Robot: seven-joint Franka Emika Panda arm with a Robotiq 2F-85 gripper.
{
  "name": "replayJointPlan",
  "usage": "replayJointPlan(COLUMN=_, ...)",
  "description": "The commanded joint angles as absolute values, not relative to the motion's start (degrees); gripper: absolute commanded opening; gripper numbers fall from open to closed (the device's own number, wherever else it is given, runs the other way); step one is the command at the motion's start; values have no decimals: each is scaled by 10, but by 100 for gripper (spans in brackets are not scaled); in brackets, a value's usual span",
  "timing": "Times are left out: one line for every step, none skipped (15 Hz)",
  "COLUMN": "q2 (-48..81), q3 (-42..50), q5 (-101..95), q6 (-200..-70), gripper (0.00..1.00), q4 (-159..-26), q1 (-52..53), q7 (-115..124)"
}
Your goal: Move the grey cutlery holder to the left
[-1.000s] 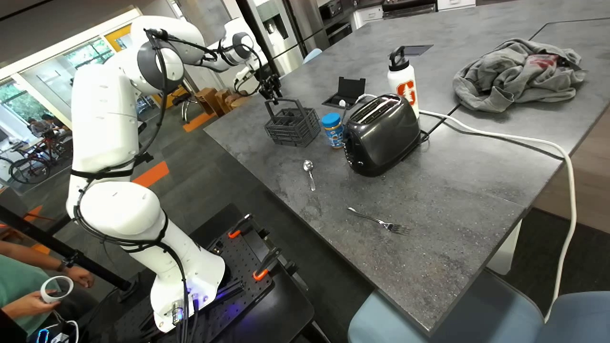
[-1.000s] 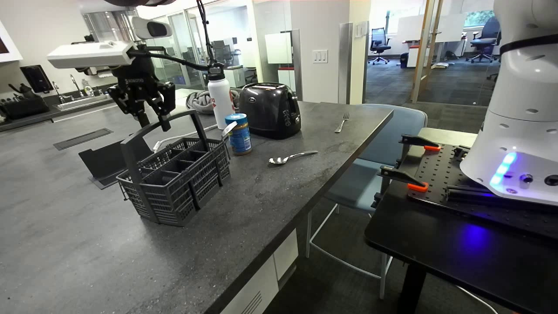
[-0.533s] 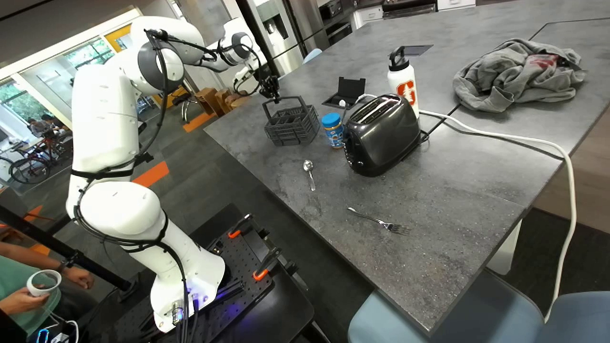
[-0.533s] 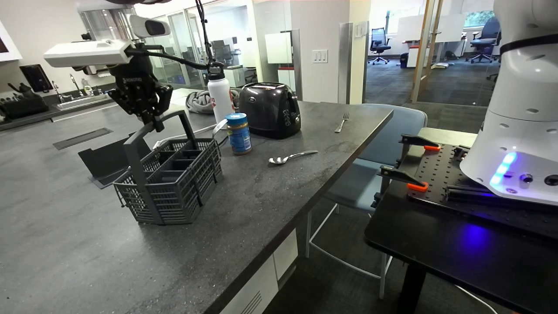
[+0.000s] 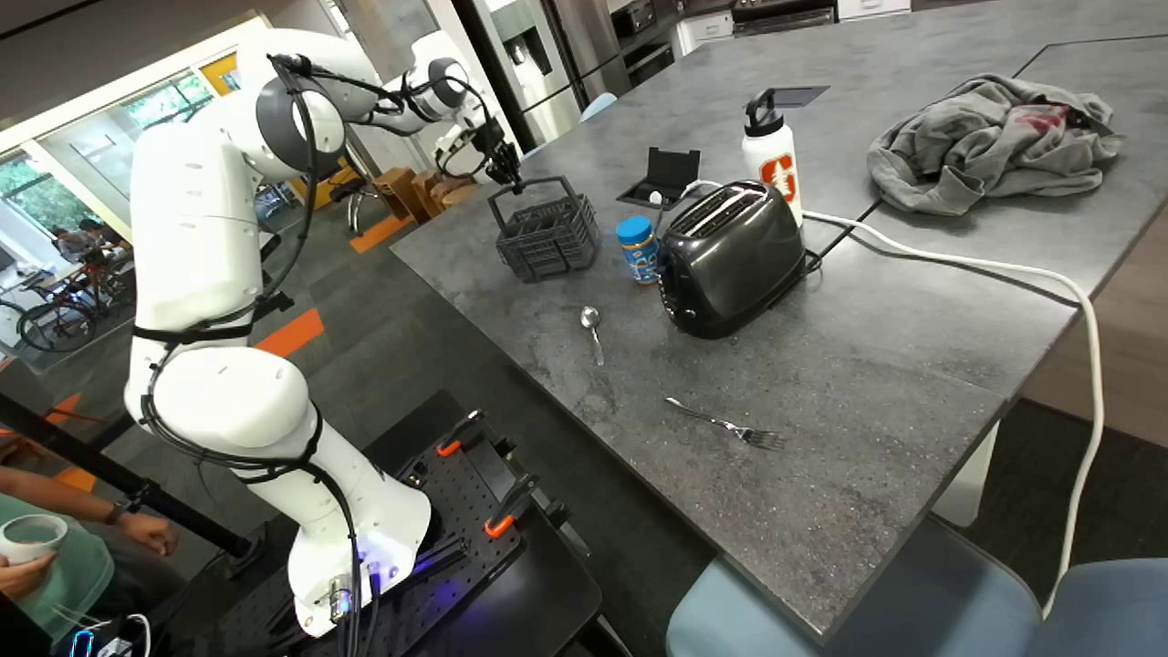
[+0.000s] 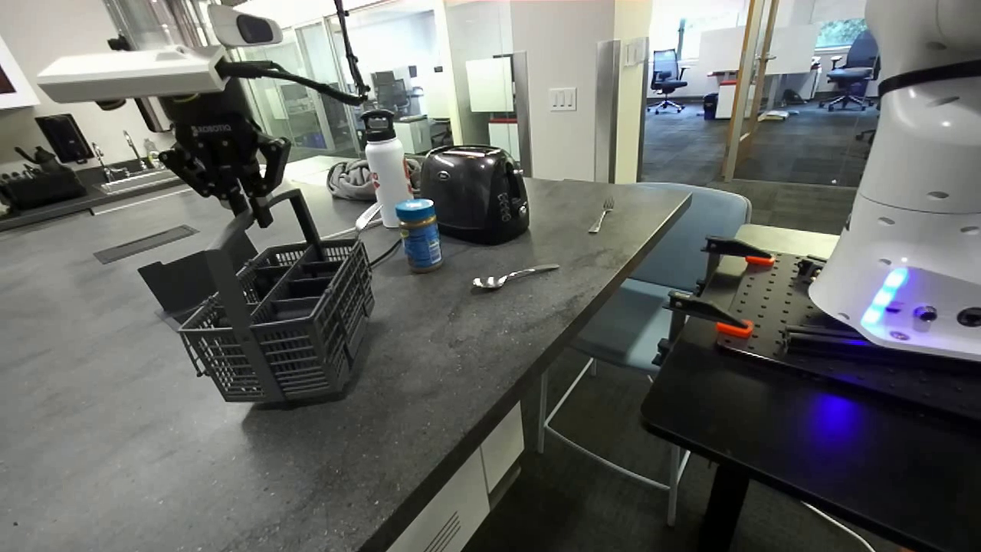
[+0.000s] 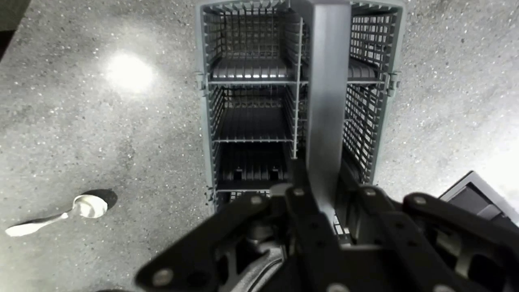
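Observation:
The grey cutlery holder (image 5: 547,241) is a dark mesh basket with compartments and a tall arched handle. It is near the table's edge, left of the blue-lidded jar, and also shows in an exterior view (image 6: 264,360). There it seems slightly raised or tilted, with a shadow under its near end. My gripper (image 6: 251,216) is shut on the top bar of the handle, and it is small in an exterior view (image 5: 516,188). In the wrist view the fingers (image 7: 322,174) lie on both sides of the handle (image 7: 328,89). They hide the holder's lower end.
A blue-lidded jar (image 5: 637,248) and black toaster (image 5: 730,260) stand right of the holder. A spoon (image 5: 592,321), fork (image 5: 730,425), white bottle (image 5: 772,155), cloth (image 5: 985,146) and white cable (image 5: 995,265) are on the table (image 5: 849,365). An open socket lid (image 5: 672,168) stands behind.
The fingers have closed on the handle since one second ago. Gripper and holder have then moved left in both exterior views, away from the jar. The other table things have not moved.

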State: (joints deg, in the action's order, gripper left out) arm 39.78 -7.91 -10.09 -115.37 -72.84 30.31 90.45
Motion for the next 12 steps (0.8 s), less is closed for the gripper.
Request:
replayJointPlan(q2=352, q3=-93, q5=-112, q6=-1113, gripper=8, q4=-748, q1=299, q7=826)
replayJointPlan(q2=346, q3=-98, q5=-113, q6=-1098, gripper=8, q4=-748, q1=298, q7=797)
replayJointPlan(q2=341, q3=-98, q5=-118, q6=-1082, gripper=8, q4=-748, q1=300, q7=775)
replayJointPlan(q2=336, q3=-99, q5=-122, q6=-1067, gripper=8, q4=-748, q1=299, q7=746)
replayJointPlan(q2=331, q3=-99, q5=-127, q6=-1051, gripper=8, q4=-750, q1=298, q7=721)
replayJointPlan(q2=324, q3=-101, q5=-129, q6=-1046, gripper=8, q4=-756, q1=295, q7=692)
replayJointPlan(q2=319, q3=-100, q5=-134, q6=-1038, gripper=8, q4=-760, q1=295, q7=669)
replayJointPlan(q2=314, q3=-101, q5=-138, q6=-1041, gripper=8, q4=-767, q1=294, q7=644)
replayJointPlan(q2=309, q3=-104, q5=-136, q6=-1047, gripper=8, q4=-774, q1=291, q7=618)
replayJointPlan(q2=304, q3=-105, q5=-134, q6=-1056, gripper=8, q4=-783, q1=288, q7=595)
replayJointPlan(q2=299, q3=-106, q5=-130, q6=-1065, gripper=8, q4=-794, q1=285, q7=573)
replayJointPlan(q2=293, q3=-107, q5=-128, q6=-1071, gripper=8, q4=-806, q1=283, q7=559)
